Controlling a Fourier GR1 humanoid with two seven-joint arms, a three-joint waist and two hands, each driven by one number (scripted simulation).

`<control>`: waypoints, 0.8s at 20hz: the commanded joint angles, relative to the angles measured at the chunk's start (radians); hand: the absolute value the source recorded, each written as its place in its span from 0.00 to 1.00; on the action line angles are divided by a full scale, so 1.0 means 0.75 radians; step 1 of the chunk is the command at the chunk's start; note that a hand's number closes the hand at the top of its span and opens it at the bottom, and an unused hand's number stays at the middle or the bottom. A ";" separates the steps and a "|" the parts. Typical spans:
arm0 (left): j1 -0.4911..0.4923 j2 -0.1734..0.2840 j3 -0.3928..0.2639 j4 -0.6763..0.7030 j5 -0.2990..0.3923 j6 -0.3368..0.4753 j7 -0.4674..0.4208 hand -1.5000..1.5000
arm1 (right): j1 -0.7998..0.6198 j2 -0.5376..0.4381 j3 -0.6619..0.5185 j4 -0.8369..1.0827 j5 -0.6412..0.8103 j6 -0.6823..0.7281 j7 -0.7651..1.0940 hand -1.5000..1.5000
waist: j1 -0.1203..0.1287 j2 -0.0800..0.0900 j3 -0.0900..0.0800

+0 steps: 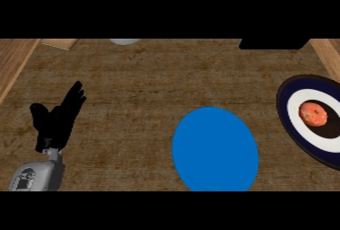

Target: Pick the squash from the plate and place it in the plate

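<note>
The squash (313, 114) lies on the ringed plate (292, 96) at right, apart from the blue plate (214, 150); likely small, stiff, smooth; grasp its sides; left robot hand (60, 117) rests spread, holding nothing.

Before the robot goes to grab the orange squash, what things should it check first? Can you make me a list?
1. Squash sits on the dark ringed plate at the right edge, nothing covering it: ok.
2. Blue plate in the middle has room for the squash: ok.
3. Counter between the two plates has nothing in the way: ok.
4. Left hand is open, resting at the left with fingers up, holding nothing: ok.
5. Right hand, the closer one to the squash, is ready: cannot tell, it is out of view.
6. Ringed plate is fully in view: not ok, the right edge cuts it off.
</note>
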 commanded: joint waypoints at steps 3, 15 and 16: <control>0.061 0.028 0.020 -0.066 0.033 -0.058 0.002 0.50 | -0.035 -0.102 0.045 0.268 0.033 0.011 -0.195 0.00 | 0.017 0.004 0.002; 0.037 0.018 0.030 -0.007 0.031 -0.062 -0.013 0.50 | 0.003 -0.214 0.106 0.447 0.082 0.016 -0.371 0.00 | 0.025 0.008 0.004; -0.050 0.001 0.024 0.019 0.010 -0.022 0.005 0.50 | 0.061 -0.225 0.099 0.462 0.089 0.027 -0.443 0.00 | 0.018 0.010 0.006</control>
